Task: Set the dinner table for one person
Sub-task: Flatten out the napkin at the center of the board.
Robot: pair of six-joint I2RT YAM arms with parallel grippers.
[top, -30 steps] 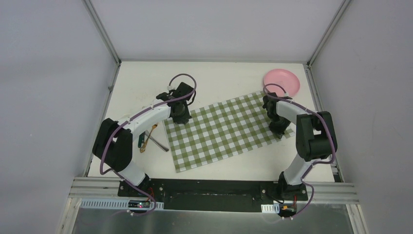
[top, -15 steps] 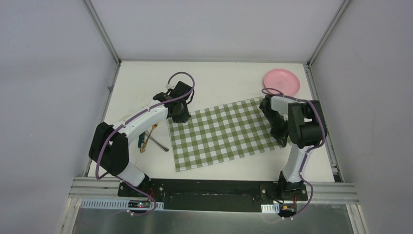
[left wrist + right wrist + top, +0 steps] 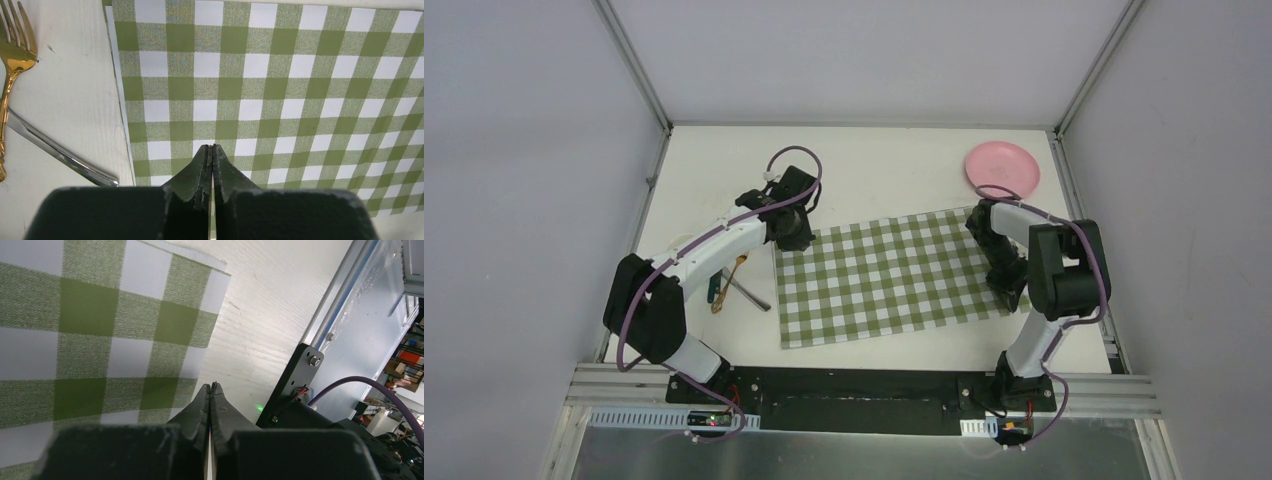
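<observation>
White matte rectangular dinner table (image 3: 874,160): beneath both sets of fingers.
Green-and-white checked cloth (image 3: 889,280): flat under the fingertips.
Pink round plate (image 3: 1002,165): beyond the right fingers.
Left gripper (image 3: 211,150), right gripper (image 3: 211,387): jaws pressed together.
Silver knife (image 3: 55,152), gold fork (image 3: 15,55): beside the left fingers.

Bright even light, faint soft shadows.

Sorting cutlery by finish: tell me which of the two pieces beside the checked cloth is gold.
The fork, tines showing at the left wrist view's top left. The other piece is plain silver, and its end lies closer to the cloth.
</observation>
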